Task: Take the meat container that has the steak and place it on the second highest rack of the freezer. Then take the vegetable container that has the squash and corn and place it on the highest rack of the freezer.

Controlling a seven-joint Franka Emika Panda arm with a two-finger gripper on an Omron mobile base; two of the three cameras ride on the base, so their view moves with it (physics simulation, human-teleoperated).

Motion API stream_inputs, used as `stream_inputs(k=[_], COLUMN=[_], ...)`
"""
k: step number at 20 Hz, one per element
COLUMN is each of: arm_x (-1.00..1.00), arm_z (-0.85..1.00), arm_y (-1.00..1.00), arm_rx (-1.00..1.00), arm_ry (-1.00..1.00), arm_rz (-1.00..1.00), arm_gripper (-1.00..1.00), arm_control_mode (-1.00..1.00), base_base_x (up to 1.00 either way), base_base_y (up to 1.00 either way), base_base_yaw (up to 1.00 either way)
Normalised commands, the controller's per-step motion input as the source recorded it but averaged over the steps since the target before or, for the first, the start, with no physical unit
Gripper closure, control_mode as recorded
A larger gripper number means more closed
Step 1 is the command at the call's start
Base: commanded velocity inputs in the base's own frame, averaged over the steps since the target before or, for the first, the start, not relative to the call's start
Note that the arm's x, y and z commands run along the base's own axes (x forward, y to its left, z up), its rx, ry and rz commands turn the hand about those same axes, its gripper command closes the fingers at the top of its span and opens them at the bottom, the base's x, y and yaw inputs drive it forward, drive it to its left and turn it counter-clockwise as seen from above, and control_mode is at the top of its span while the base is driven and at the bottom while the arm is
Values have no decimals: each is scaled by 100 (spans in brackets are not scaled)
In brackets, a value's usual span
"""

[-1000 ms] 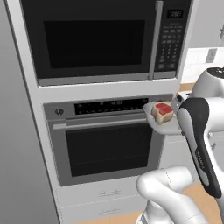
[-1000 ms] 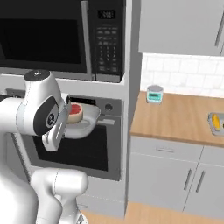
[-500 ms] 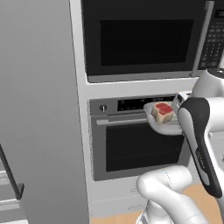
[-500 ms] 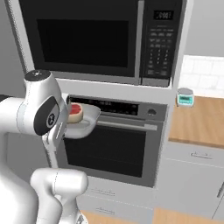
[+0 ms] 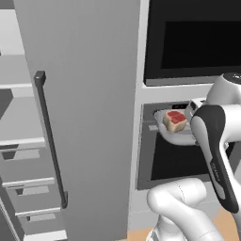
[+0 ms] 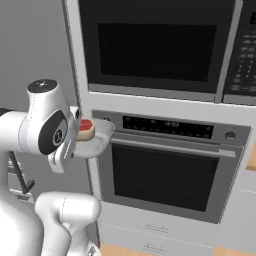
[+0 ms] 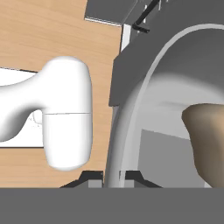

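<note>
Two dark fingertips stand at the bottom of the hand view with the pale rim of the meat container running up between them, so the gripper is pinched on that rim. From there the container curves away up and to the right, and the tan edge of the steak sits inside it, well off to the side of the fingers.

In the left base view the container is held in the air at the end of the arm, level with the top of the oven, and the steak shows its red top. The gripper itself is hidden behind the wrist there. Nearer the camera on the left stands a grey door with a long dark handle, and past its edge lie white racks stepped one above another.

The right base view shows the container from the other side, just beside the white wrist, with the steak at its near edge. Behind it come the oven door with its control panel, and above that the microwave. Below the oven a drawer shows.
</note>
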Motion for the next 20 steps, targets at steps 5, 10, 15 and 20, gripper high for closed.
stream_inputs(k=[5,10,15,20], arm_x=[0,0,0,0], arm_z=[0,0,0,0], arm_y=[0,0,0,0], arm_rx=[0,0,0,0], arm_ry=[0,0,0,0], arm_rz=[0,0,0,0], arm_gripper=[100,100,100,100], arm_control_mode=[100,100,100,100], base_base_x=[20,23,24,25], base_base_y=[63,61,59,62], base_base_yaw=[3,4,5,5])
